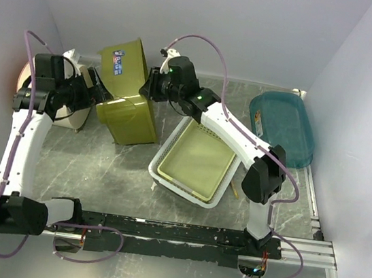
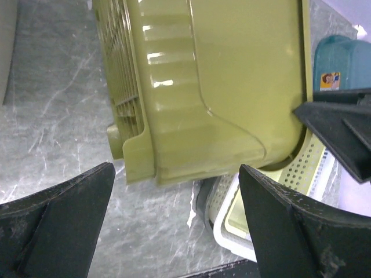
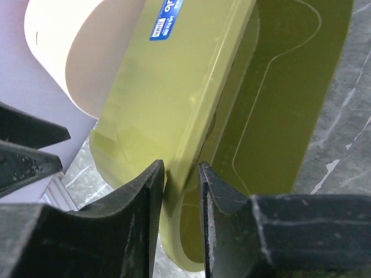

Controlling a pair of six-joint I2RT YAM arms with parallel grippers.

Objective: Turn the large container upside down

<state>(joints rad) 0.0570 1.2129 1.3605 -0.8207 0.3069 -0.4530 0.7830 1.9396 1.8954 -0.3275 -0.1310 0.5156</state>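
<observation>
Presently: large container point(image 1: 127, 107), olive plastic, tipped partway over at the back-left of the bench point(image 1: 92, 175) — right gripper point(image 3: 179, 174) clenched on its rim, apparently to lever it over, left gripper point(image 2: 177, 174) spread wide just beside its wall as a brace — grey marbled surface, plain white walls point(image 1: 209, 18).

Left arm point(image 1: 21, 138) reaches forward along the left side, wrist turned inward. Left gripper point(image 2: 175, 171) jaws spread wide. Right arm point(image 1: 235, 132) stretches diagonally forward-left. Right gripper point(image 3: 181, 169) pinched tight on large container point(image 3: 174, 87) rim.
</observation>
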